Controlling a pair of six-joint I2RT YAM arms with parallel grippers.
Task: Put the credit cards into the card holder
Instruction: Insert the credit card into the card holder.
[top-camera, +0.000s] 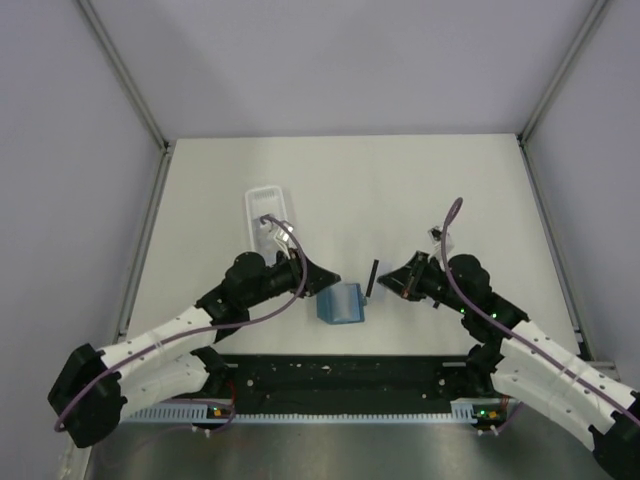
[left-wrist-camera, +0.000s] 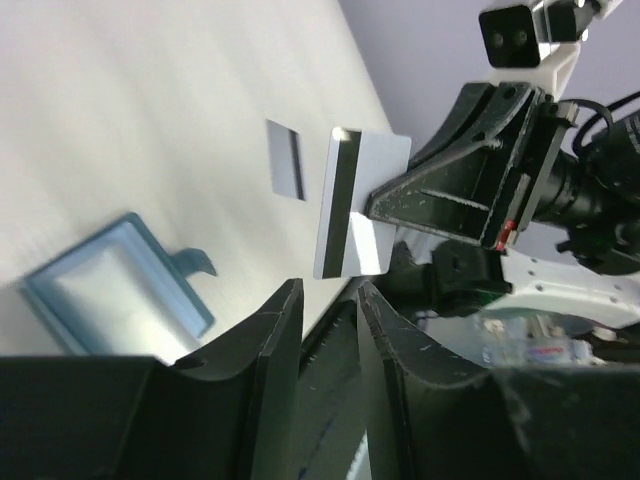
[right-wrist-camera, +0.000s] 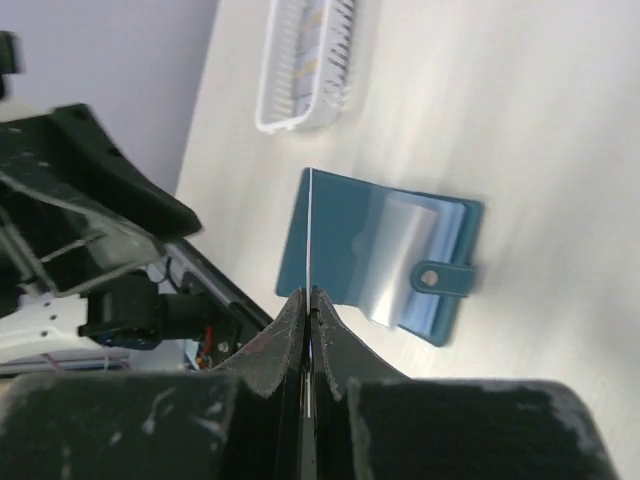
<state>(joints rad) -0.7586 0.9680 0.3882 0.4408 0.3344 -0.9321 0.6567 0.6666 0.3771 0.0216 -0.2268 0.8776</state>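
The teal card holder (top-camera: 340, 303) lies open on the table between my two grippers, snap tab (right-wrist-camera: 440, 275) pointing to the right. It also shows in the left wrist view (left-wrist-camera: 110, 290) and in the right wrist view (right-wrist-camera: 390, 250). My right gripper (top-camera: 385, 284) is shut on one credit card (top-camera: 372, 279), held on edge just right of the holder. That card is white with a dark stripe (left-wrist-camera: 355, 205) and shows as a thin line (right-wrist-camera: 310, 230) in the right wrist view. My left gripper (top-camera: 328, 281) hovers at the holder's left edge, slightly open and empty (left-wrist-camera: 330, 290).
A long white ribbed tray (top-camera: 268, 215) lies behind the left gripper and also shows in the right wrist view (right-wrist-camera: 305, 65). A faint grey rectangle (left-wrist-camera: 285, 160) on the table behind the held card looks like another card. The black base rail (top-camera: 340, 375) runs along the near edge.
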